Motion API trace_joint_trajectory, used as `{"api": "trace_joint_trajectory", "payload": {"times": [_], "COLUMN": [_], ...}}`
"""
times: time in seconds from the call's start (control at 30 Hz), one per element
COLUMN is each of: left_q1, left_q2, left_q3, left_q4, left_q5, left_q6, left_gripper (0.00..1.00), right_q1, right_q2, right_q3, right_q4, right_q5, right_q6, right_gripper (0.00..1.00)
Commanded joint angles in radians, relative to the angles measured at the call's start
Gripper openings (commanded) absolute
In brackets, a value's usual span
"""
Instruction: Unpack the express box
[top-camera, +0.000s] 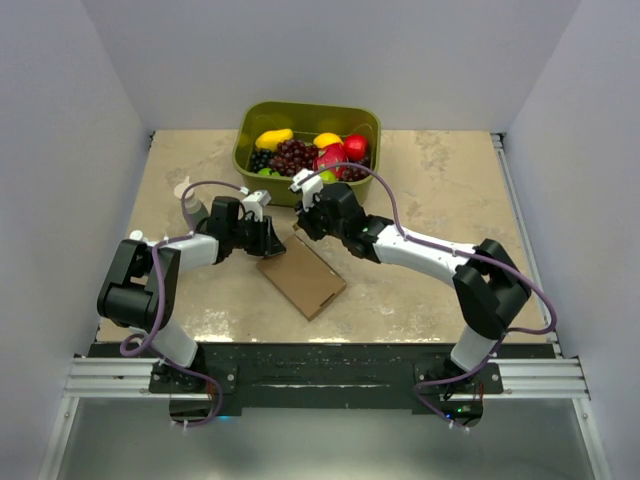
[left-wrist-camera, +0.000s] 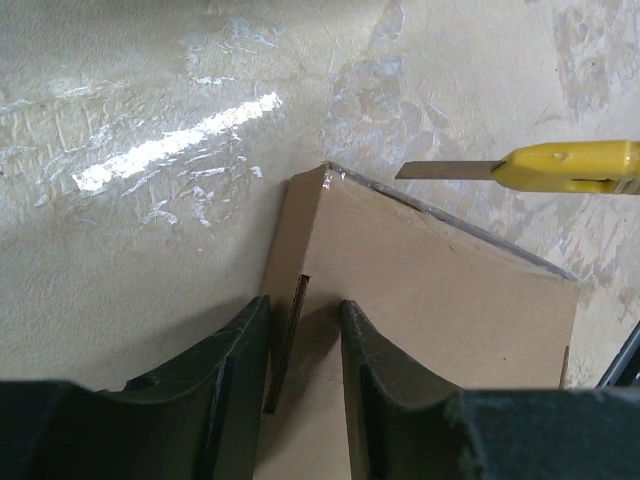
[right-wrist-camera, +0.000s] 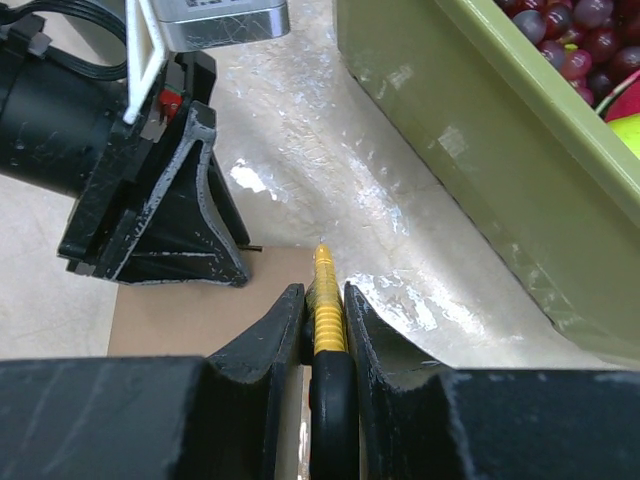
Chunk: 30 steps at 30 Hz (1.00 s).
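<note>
Your express box (top-camera: 302, 277) is lying flat on the bench (top-camera: 440, 190), and everything else here is placed from it. Your left end effector (left-wrist-camera: 303, 345) is sitting over the box's far left corner. Its jaws are standing apart on either side of a dark slit in the cardboard, released and clasping nothing. Your right end effector (right-wrist-camera: 323, 300) is clenching a yellow utility knife (left-wrist-camera: 570, 165), and its blade (left-wrist-camera: 445, 170) is lying just beside the box's far edge. The olive-green tub (top-camera: 245, 135) holding fruit (top-camera: 295, 155) is standing beyond the box, apart from it.
</note>
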Motion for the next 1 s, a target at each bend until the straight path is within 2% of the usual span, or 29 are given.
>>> {"api": "trace_joint_trajectory", "payload": {"times": [0.0,0.57,0.77,0.97], "left_q1": [0.001,0.001,0.001,0.001], "left_q2": [0.021,0.028,0.042,0.042], "left_q3": [-0.028,-0.027,-0.024,-0.022], "left_q4": [-0.037,-0.036,-0.036,-0.037], "left_q5": [-0.037,-0.045,-0.042,-0.045], "left_q6": [0.008,0.000,-0.003,-0.005], "left_gripper": [0.37,0.34,0.28,0.27], "right_q1": [0.015,0.018,0.018,0.018], "right_q2": [0.020,0.045,0.034,0.040], "right_q3": [0.010,0.021,0.045,0.044], "right_q4": [0.046,0.044,0.067,0.072], "right_q5": [0.047,0.079,0.074,0.063], "right_q6": [0.010,0.008,-0.002,-0.008], "right_gripper": [0.00,0.00,0.00,0.00]}}
